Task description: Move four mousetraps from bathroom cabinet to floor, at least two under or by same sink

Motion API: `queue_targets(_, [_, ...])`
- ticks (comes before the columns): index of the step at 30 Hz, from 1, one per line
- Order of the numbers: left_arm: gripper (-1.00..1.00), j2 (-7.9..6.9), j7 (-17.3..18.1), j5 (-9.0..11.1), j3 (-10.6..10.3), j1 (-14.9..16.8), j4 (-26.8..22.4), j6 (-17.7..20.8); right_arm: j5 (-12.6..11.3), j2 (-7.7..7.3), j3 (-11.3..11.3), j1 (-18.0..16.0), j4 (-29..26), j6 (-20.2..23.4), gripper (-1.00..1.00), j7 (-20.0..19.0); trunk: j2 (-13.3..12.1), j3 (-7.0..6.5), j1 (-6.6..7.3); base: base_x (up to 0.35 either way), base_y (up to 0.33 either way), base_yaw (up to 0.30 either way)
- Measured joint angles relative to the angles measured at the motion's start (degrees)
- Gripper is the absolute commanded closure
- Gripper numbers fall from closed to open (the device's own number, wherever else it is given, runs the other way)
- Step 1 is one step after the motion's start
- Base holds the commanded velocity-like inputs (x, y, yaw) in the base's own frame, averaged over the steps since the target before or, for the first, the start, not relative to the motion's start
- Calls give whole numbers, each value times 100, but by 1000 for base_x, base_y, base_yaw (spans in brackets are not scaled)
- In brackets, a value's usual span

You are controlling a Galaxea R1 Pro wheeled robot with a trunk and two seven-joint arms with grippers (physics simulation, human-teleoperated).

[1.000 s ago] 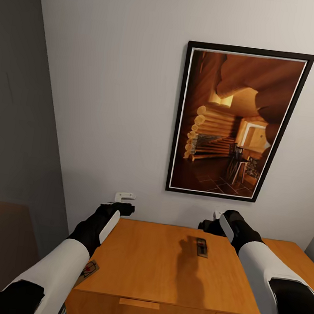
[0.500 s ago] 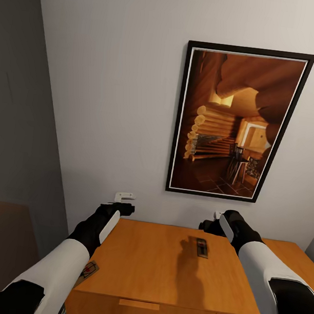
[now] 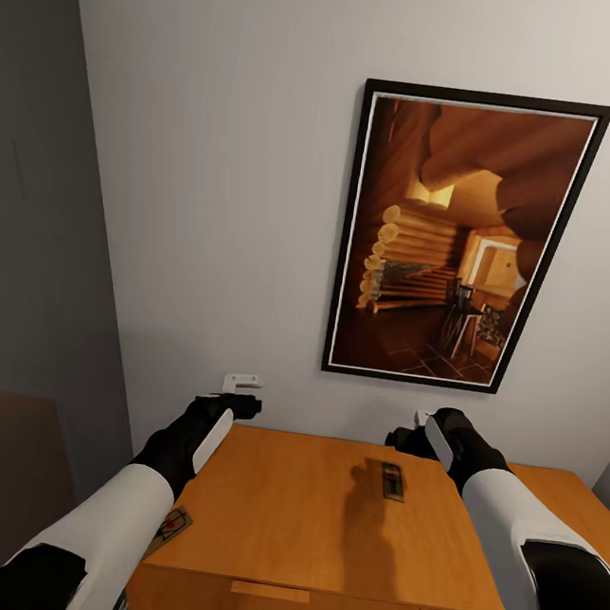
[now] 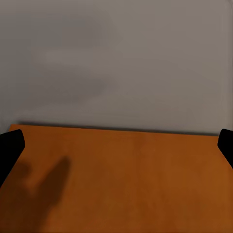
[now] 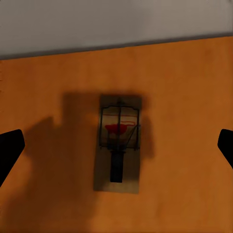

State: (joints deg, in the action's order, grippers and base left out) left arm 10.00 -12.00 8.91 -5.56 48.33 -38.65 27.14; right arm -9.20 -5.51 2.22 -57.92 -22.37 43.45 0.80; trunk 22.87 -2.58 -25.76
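Note:
The orange-brown cabinet (image 3: 280,512) stands against the wall below me, its flat top seen from above. One mousetrap (image 3: 391,480) lies flat on that top near the back; in the right wrist view the same mousetrap (image 5: 119,143) shows its dark wire and red mark. My right gripper (image 3: 412,431) hangs open just above and behind it, not touching it. A second mousetrap (image 3: 171,524) lies on the cabinet top near its front left corner, beside my left forearm. Over the top's back left corner, my left gripper (image 3: 243,383) is open with nothing in it; bare cabinet top (image 4: 126,184) lies under it.
A large dark-framed picture (image 3: 461,238) hangs on the white wall behind the cabinet. A grey panel (image 3: 33,262) closes off the left side. A drawer's bar handle (image 3: 270,590) shows on the cabinet front, and more orange-brown top (image 3: 567,499) runs to the right.

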Motion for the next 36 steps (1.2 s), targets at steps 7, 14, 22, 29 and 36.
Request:
queue_targets(7, [-100, 0, 1, -4, -1, 0, 1, -4, 0, 2, 0, 0, 3, 0, -100, -1, 0, 0, 1, 130, 0, 0])
queue_targets(14, [-100, 0, 0, -4, 5, 0, -1, -8, -1, 2, 0, 0, 3, 8, -100, -3, 0, 0, 0, 33, 0, 0])
queue_targets(22, [-100, 0, 1, -7, 5, 0, 0, -8, -8, 4, 0, 0, 14, 39, -100, -7, 0, 0, 0, 5, 0, 0])
queue_targets(29, [-100, 0, 0, -4, 4, 0, -1, -8, -2, 2, 9, 10, 65, 58, -100, -2, 0, 0, 0, 0, 0, 0])
queue_targets(36, [-100, 0, 0, -8, 6, 0, 2, 1, -1, 2, 15, 16, 172, 60, -100, -7, 0, 0, 0, 0, 0, 0])
